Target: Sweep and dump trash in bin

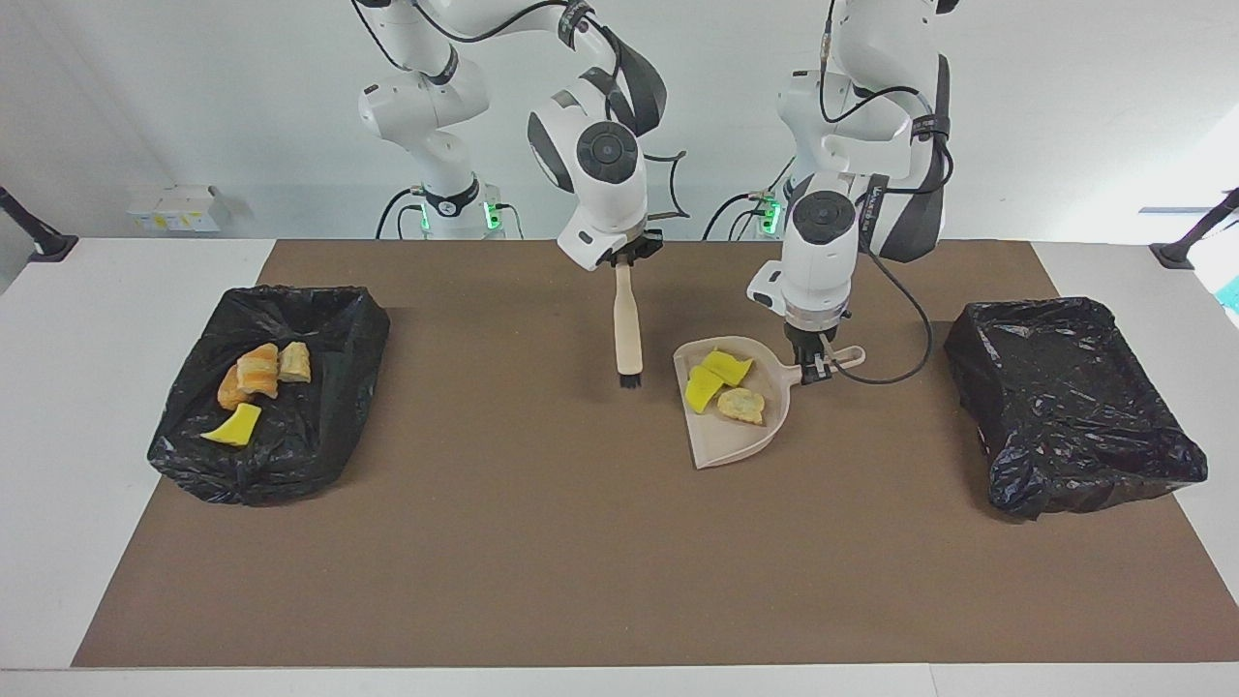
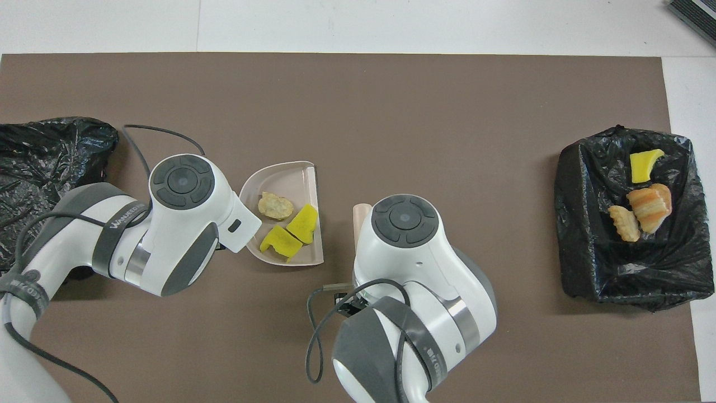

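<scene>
Trash lies in two groups. Three scraps sit in the beige dustpan near the middle of the brown mat: two bright yellow foam chunks touching each other, and one tan crusty lump just beside them. Four more scraps rest in the black-lined bin at the right arm's end of the table: an orange-brown striped lump, a smaller tan lump beside it, another orange lump partly hidden under the striped one, and a yellow foam wedge farther from the robots.

Left gripper, fingers clamped on the dustpan's handle, holds the pan with its open lip pointing toward the right arm's end; in the facing view the pan looks level, at or just above the mat, and contact cannot be told.

Right gripper, fingers closed on the top of the beige brush, carries it upright with the black bristles downward, over bare mat beside the dustpan toward the right arm's end. Brush and pan are apart.

A second black-lined bin stands at the left arm's end of the table; no scrap shows in it.
</scene>
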Controlling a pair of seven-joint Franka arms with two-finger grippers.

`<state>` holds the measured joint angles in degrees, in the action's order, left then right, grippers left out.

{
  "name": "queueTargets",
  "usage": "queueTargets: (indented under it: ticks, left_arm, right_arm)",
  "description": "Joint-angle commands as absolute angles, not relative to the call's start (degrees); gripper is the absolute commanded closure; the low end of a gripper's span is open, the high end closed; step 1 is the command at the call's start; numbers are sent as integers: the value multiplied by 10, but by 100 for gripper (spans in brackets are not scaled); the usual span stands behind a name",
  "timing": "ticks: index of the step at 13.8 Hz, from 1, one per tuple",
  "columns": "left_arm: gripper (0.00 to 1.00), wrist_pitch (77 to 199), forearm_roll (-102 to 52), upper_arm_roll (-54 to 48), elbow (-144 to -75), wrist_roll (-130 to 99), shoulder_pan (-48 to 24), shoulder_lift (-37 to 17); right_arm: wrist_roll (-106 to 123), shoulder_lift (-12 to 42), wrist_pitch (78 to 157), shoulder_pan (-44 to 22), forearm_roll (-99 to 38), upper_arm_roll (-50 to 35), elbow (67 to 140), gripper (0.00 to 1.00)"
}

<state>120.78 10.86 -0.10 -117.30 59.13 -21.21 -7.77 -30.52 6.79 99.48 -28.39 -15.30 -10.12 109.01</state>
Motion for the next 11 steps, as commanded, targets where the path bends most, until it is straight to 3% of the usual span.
queueTargets:
  ticks: [1, 11]
  left_arm:
    - [100, 1219, 57, -1, -1158, 674, -163, -92]
    - [100, 1187, 44, 5, -1090, 801, -33, -44]
  right_arm:
    - [-291, 17, 1063, -321, -142, -105, 1169, 100]
    - [-459, 25, 1237, -465, -148, -105, 1297, 100]
